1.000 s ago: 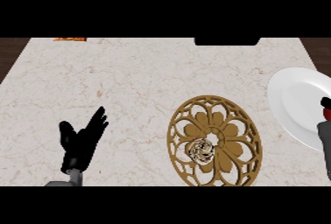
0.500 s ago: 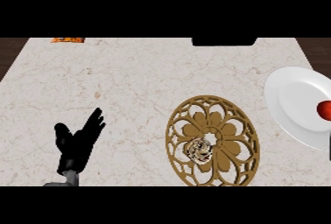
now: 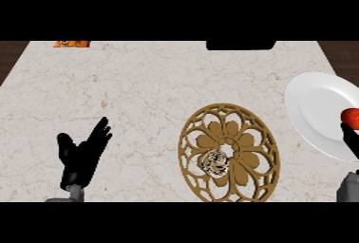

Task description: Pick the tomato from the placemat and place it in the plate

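Observation:
The red tomato (image 3: 351,115) shows at the view's right edge, over the right part of the white plate (image 3: 316,111). Just below it a black part of my right hand (image 3: 349,138) comes in at that edge, with its grey forearm lower down; most of the hand is cut off, and whether it touches the tomato is unclear. The round golden openwork placemat (image 3: 229,153) lies left of the plate with a small round cream-and-brown item on it. My left hand (image 3: 82,155) rests open at the lower left, fingers up, far from the placemat.
An orange item (image 3: 71,43) sits at the counter's far left edge, and a dark object (image 3: 240,45) at the far middle. Dark floor borders the marble counter (image 3: 140,90) at both far corners.
My right hand left the view half a second ago and now shows again just below the tomato. The tomato stays over the plate's right part. The left hand has barely moved.

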You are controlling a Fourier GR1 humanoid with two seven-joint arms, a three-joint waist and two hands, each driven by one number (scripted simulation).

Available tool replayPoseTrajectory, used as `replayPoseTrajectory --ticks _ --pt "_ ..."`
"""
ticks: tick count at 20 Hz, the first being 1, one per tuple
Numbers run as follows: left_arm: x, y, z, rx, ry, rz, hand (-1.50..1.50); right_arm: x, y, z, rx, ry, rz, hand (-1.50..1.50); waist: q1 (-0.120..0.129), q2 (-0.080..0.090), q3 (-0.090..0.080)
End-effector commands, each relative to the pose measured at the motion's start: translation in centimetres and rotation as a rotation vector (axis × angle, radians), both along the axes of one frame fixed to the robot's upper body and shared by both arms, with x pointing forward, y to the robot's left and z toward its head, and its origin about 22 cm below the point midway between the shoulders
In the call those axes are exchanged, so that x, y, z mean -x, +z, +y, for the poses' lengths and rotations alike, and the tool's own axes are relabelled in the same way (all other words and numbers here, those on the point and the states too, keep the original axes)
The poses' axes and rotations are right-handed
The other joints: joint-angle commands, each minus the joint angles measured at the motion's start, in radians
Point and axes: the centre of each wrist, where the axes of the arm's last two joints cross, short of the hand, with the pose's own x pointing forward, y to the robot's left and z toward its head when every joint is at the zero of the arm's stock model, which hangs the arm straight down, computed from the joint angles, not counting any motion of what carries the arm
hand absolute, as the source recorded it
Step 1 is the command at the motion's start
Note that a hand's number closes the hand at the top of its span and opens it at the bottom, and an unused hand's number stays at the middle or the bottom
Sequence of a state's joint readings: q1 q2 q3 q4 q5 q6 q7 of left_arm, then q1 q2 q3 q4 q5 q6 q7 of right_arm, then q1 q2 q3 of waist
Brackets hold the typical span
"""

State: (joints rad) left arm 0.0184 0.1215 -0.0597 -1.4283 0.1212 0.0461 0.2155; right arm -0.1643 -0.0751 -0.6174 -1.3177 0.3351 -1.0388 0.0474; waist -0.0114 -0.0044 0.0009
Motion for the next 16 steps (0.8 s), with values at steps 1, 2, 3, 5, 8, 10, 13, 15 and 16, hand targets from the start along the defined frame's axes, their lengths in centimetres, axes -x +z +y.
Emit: replayPoseTrajectory --ticks 1,2,3,5,8,10,13,15,16 --pt "0.1 -0.1 0.9 -0.001 -0.02 0.014 0.0 1.7 -0.2 2.2 -0.007 0.077 -0.027 -1.5 0.008 0.003 -0.001" --pt "0.1 0.9 -1.5 -0.008 -0.014 0.01 0.0 2.8 -1.0 3.6 -0.022 0.088 0.009 -1.5 0.008 0.002 -0.001" --pt "-0.2 -0.2 -0.4 -0.007 -0.006 0.003 0.0 3.8 -1.3 4.0 -0.024 0.1 0.019 -1.5 0.006 0.003 -0.001" --pt "0.8 0.2 -0.8 0.006 -0.009 0.003 0.0 3.4 -2.4 5.1 -0.017 0.101 0.057 -1.5 0.011 0.003 -0.001" --pt "-0.4 -1.4 -0.4 0.001 -0.015 0.01 0.0 6.3 -1.5 7.1 -0.043 0.111 0.076 -1.5 0.006 0.004 -0.002" --pt "0.6 -0.2 -0.3 -0.005 0.011 0.005 0.0 5.9 -2.9 9.8 -0.044 0.113 0.089 -1.5 0.011 0.004 -0.001" --pt "0.2 -0.4 -0.7 -0.007 -0.021 0.012 0.0 5.6 -3.3 9.4 -0.043 0.098 0.133 -1.5 0.012 0.005 -0.001" --pt "-0.6 -1.7 -1.6 -0.005 -0.01 -0.007 0.0 6.4 -2.8 10.7 -0.064 0.103 0.105 -1.5 0.009 0.005 -0.002" --pt "-0.7 0.7 -2.2 -0.003 -0.004 -0.002 0.0 7.4 -3.0 11.3 -0.057 0.107 0.12 -1.5 0.01 0.004 -0.001"
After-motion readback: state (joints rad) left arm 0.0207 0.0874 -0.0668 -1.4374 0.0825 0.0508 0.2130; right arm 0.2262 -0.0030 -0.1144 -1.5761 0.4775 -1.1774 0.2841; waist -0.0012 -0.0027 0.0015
